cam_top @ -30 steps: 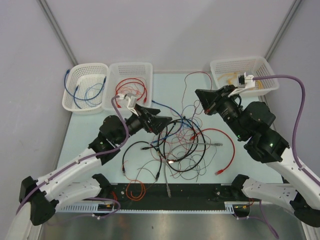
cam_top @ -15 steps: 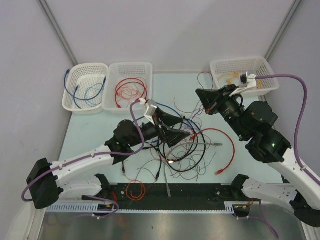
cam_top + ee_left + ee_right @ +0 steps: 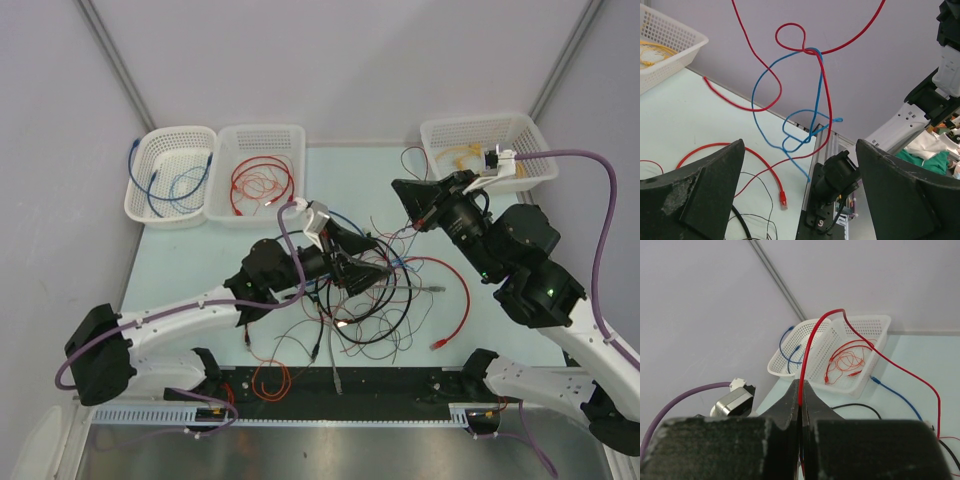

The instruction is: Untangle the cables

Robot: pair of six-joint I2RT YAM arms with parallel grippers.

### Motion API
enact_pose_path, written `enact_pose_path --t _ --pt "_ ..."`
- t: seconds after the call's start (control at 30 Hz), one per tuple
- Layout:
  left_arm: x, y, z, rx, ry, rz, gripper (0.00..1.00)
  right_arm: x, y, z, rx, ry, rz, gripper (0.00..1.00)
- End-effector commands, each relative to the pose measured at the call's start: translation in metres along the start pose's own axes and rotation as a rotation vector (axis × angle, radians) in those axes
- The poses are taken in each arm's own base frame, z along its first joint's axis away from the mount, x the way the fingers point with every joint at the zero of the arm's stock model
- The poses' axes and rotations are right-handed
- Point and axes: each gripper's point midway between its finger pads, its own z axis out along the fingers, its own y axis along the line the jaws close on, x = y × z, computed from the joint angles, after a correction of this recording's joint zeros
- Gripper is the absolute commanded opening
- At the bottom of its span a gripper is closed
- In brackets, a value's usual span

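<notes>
The cables (image 3: 365,295) lie as a jumble of black, blue, red and thin reddish-brown wires at the table's middle. My left gripper (image 3: 378,262) hovers over the jumble, open and empty. In the left wrist view its fingers (image 3: 695,192) stand wide apart, and a red wire (image 3: 822,95) and a blue wire (image 3: 762,95), twisted together, hang in the air ahead. My right gripper (image 3: 398,189) is raised at the back right and shut on the red wire (image 3: 812,342), which rises from the closed jaws (image 3: 801,390).
Two white baskets at the back left hold blue cables (image 3: 170,178) and red cables (image 3: 262,172). A third basket (image 3: 488,135) at the back right holds a yellow cable. A red cable with a plug (image 3: 438,343) curves at the right. A black rail (image 3: 340,385) runs along the near edge.
My left arm has swung right and forward, from beside the red-cable basket to over the jumble. My right gripper has stayed in place, still holding the red wire.
</notes>
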Motion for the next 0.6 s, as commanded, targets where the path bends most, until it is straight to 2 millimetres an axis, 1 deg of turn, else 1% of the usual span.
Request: enact_pose_path --t 0.0,0.17,0.23,0.27,0.3,0.37,0.4,0.43,0.47,0.5,0.57 --pt "-0.025 -0.019 0.014 0.077 -0.068 0.053 0.96 -0.022 0.014 -0.008 -0.050 -0.043 0.030 0.00" --pt "-0.020 -0.021 0.023 0.099 -0.052 0.048 0.96 -0.023 0.016 -0.010 -0.060 -0.044 0.042 0.00" --pt "-0.017 -0.021 0.028 0.107 -0.045 0.046 0.94 -0.022 0.017 -0.010 -0.063 -0.037 0.044 0.00" --pt "-0.016 -0.021 0.029 0.111 -0.042 0.046 0.91 -0.021 0.017 -0.010 -0.063 -0.034 0.045 0.00" --pt "-0.017 -0.025 0.031 0.133 -0.043 0.050 0.78 -0.021 0.018 -0.010 -0.066 -0.034 0.048 0.00" --pt "-0.012 -0.025 0.034 0.149 -0.023 0.045 0.57 -0.021 0.018 -0.011 -0.068 -0.033 0.050 0.00" --pt "-0.011 -0.027 0.036 0.164 -0.014 0.046 0.33 -0.021 0.018 -0.011 -0.068 -0.034 0.047 0.00" --pt "-0.008 -0.025 0.037 0.160 -0.006 0.039 0.22 -0.022 0.018 -0.012 -0.068 -0.034 0.045 0.00" --pt "-0.007 -0.025 0.038 0.161 -0.002 0.035 0.05 -0.023 0.016 -0.012 -0.062 -0.039 0.044 0.00" --pt "-0.003 -0.021 0.037 0.140 0.007 0.028 0.00 -0.023 0.016 -0.013 -0.059 -0.038 0.039 0.00" --pt "0.001 -0.015 0.035 0.107 0.020 0.021 0.00 -0.026 0.014 -0.016 -0.051 -0.049 0.035 0.00"
